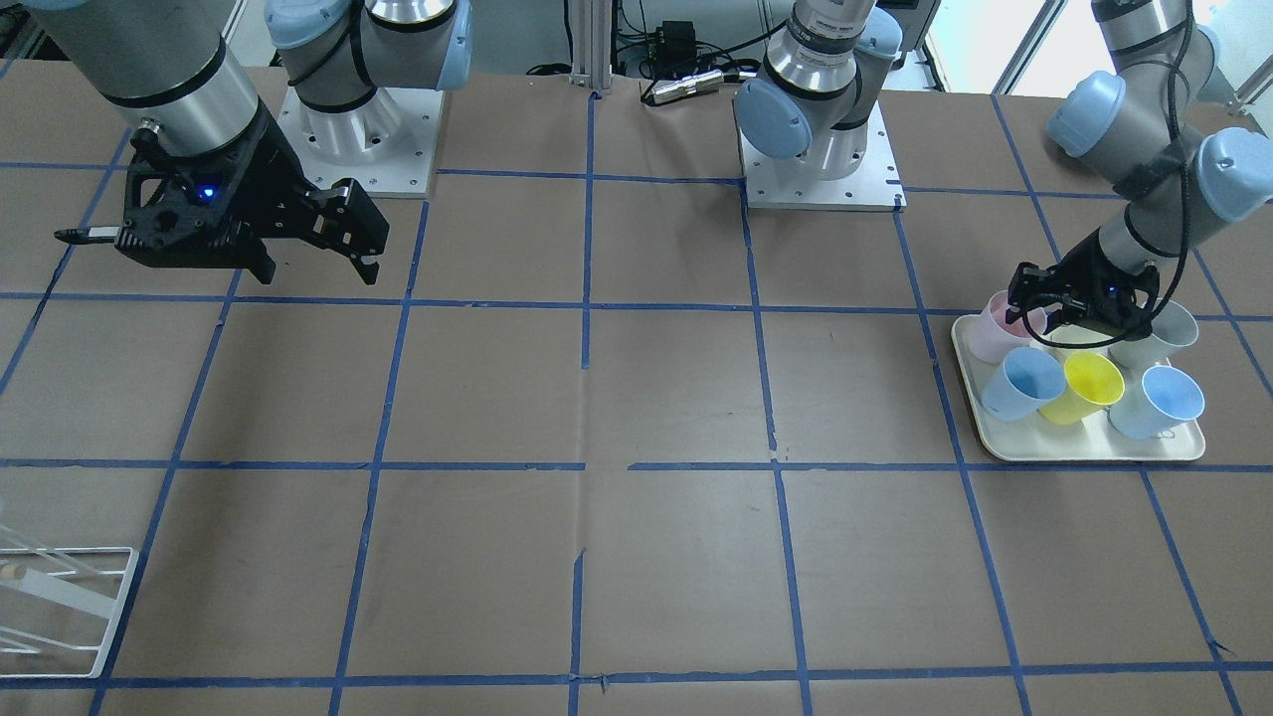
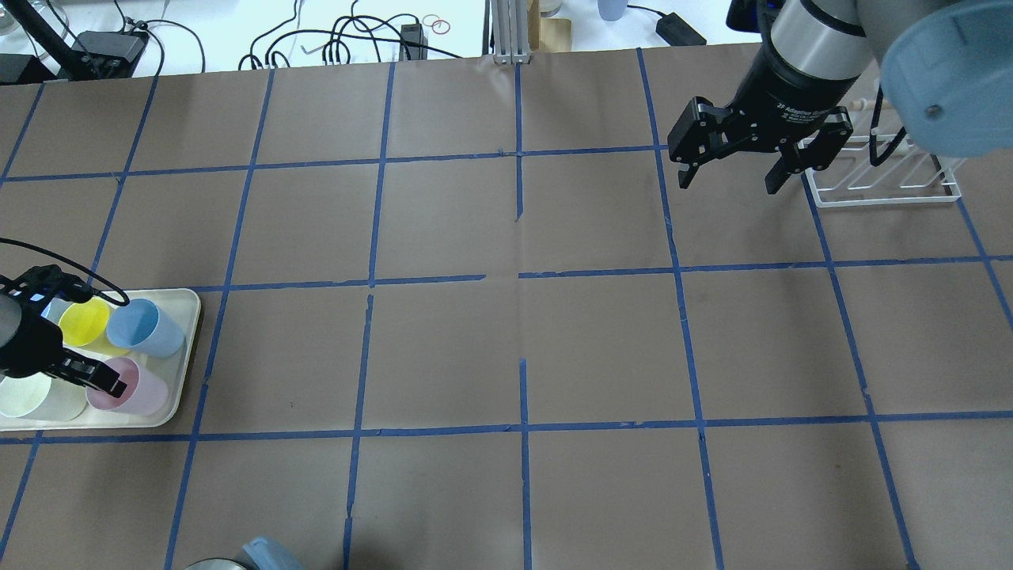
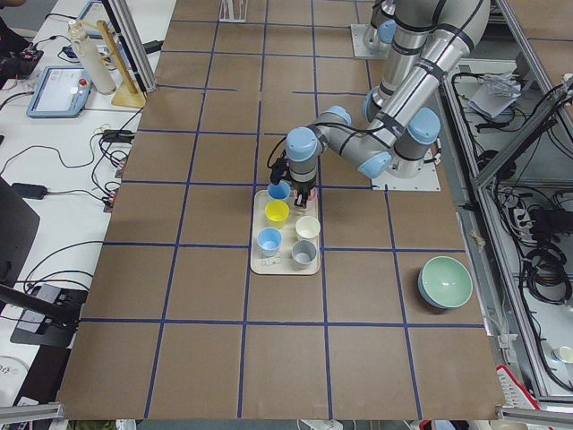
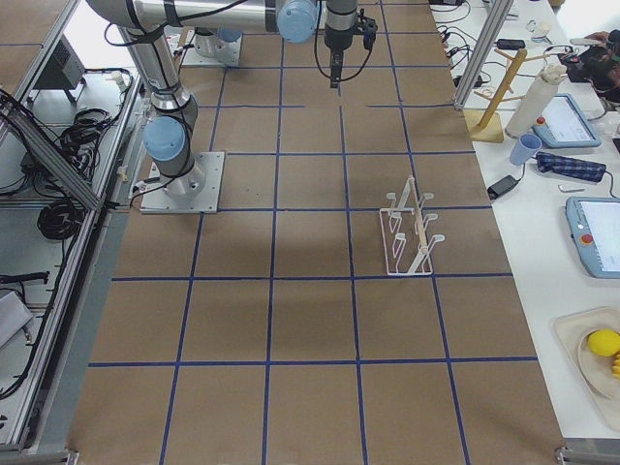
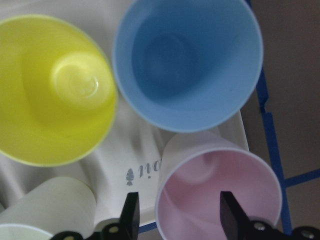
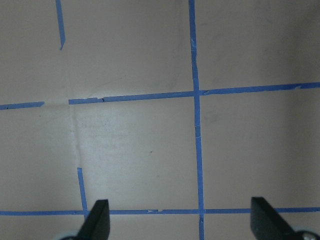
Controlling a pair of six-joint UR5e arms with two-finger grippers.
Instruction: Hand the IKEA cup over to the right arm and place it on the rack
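The pale pink IKEA cup (image 1: 998,336) stands upright at a corner of a cream tray (image 1: 1079,449). It also shows in the overhead view (image 2: 146,393). My left gripper (image 1: 1039,316) is low over it, half open and closing. In the left wrist view (image 5: 179,216) one finger is inside the pink cup (image 5: 220,192) and the other is outside its wall. My right gripper (image 2: 730,180) is open and empty, held above the table beside the white wire rack (image 2: 878,180). The rack also shows in the right side view (image 4: 412,237).
The tray (image 2: 180,356) also holds a yellow cup (image 2: 83,323), light blue cups (image 2: 142,328) and a pale cream cup (image 2: 24,396), packed close around the pink one. A green bowl (image 3: 446,282) sits on the table beyond the tray.
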